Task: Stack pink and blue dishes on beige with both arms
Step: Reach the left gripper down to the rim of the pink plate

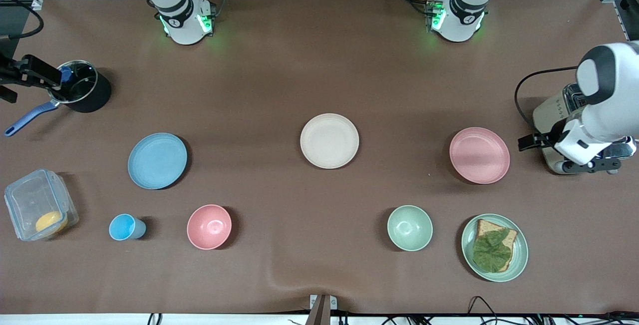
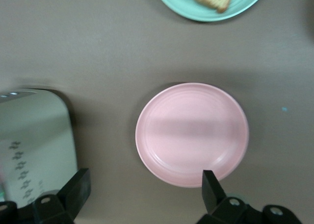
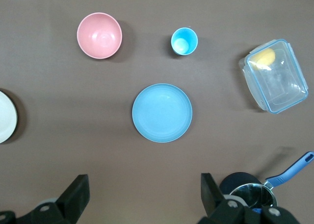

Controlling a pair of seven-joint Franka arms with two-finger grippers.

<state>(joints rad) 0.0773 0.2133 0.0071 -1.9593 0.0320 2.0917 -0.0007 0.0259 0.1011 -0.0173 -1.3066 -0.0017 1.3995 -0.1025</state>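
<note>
Blue plate [image 1: 157,161] is lying toward the right arm's end, beige plate [image 1: 329,141] mid-table, pink plate [image 1: 479,155] toward the left arm's. Left gripper [image 2: 142,187] is hovering open-jawed beside the toaster [image 1: 559,115]; right gripper [image 3: 143,192], open-jawed, over the saucepan [image 1: 80,88].

High front camera sees the whole table [image 1: 279,75]; both wrist cameras look straight down, closer

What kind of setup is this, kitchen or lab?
Most likely a robot lab bench staged as a kitchen: two white robot arms bolted along a brown-covered table, aluminium framing and cables at its edge, and tableware laid out in spaced rows, such as the flat cream-beige plate.
</note>
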